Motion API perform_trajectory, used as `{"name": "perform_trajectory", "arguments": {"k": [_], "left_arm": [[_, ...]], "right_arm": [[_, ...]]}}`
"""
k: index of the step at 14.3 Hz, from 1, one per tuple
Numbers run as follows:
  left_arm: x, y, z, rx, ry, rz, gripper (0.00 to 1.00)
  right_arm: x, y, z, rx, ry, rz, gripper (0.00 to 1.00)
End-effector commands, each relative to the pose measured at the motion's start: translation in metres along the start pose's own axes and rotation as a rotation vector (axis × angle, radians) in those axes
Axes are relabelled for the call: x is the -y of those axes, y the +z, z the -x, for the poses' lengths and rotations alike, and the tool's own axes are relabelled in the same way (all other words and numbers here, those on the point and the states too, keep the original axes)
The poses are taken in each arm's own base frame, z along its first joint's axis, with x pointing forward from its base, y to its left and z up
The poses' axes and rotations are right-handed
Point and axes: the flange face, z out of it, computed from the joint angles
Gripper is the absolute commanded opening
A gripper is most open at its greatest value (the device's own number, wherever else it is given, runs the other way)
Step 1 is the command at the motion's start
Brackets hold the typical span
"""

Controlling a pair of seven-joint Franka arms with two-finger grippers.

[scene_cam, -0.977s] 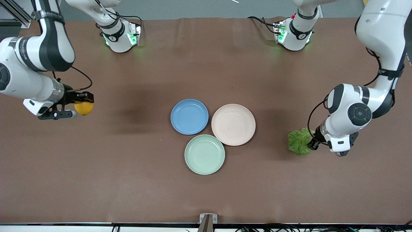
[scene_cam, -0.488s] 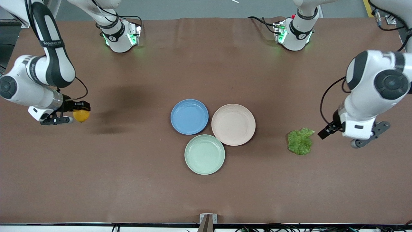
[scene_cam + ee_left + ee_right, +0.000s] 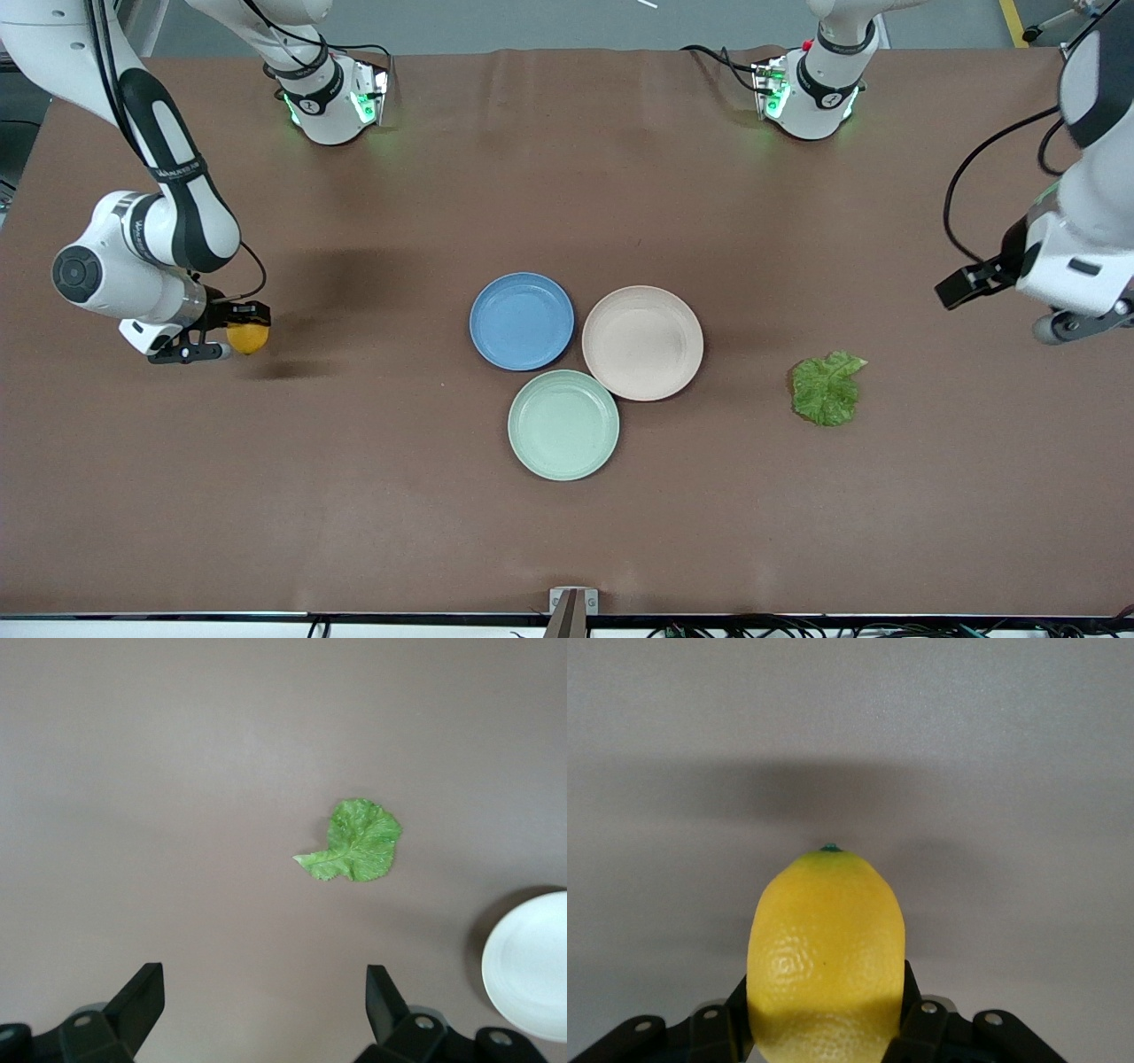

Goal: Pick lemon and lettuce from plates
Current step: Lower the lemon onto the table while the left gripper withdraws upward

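The lemon (image 3: pixel 247 338) is held in my right gripper (image 3: pixel 241 335), low over the bare table at the right arm's end; in the right wrist view the lemon (image 3: pixel 826 958) sits between the shut fingers. The lettuce (image 3: pixel 826 387) lies flat on the table toward the left arm's end, off the plates; it also shows in the left wrist view (image 3: pixel 354 841). My left gripper (image 3: pixel 961 287) is open and empty, raised over the table beside the lettuce, with its fingers (image 3: pixel 142 997) wide apart. The blue plate (image 3: pixel 521 320) and the beige-pink plate (image 3: pixel 642 342) are empty at the table's middle.
A mint-green plate (image 3: pixel 563 424) lies empty, touching the other two, nearer the front camera. The two arm bases (image 3: pixel 332 97) stand along the table's edge farthest from the camera. A plate's rim (image 3: pixel 532 966) shows in the left wrist view.
My left gripper let go of the lettuce, rose and drew away toward the left arm's end. My right gripper came down with the lemon toward the table.
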Motion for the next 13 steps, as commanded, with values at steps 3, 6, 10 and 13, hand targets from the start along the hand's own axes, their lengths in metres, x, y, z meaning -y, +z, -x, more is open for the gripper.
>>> {"name": "perform_trajectory", "arguments": {"k": [3, 6, 10, 13], "left_arm": [[0.031, -0.045, 0.031, 0.007, 0.105, 0.049, 1.0], [0.042, -0.057, 0.055, 0.011, 0.137, 0.126, 1.0], [0.044, -0.055, 0.095, 0.017, 0.179, 0.165, 1.0], [0.033, -0.053, 0.105, 0.005, 0.201, 0.149, 1.0]], "right_arm": [[-0.001, 0.027, -0.008, -0.036, 0.007, 0.002, 0.22], [0.0, 0.027, -0.009, -0.042, 0.004, 0.004, 0.29], [-0.002, 0.014, -0.011, -0.054, 0.014, 0.005, 0.98], [-0.003, -0.047, -0.011, -0.061, 0.015, 0.004, 0.99]]}}
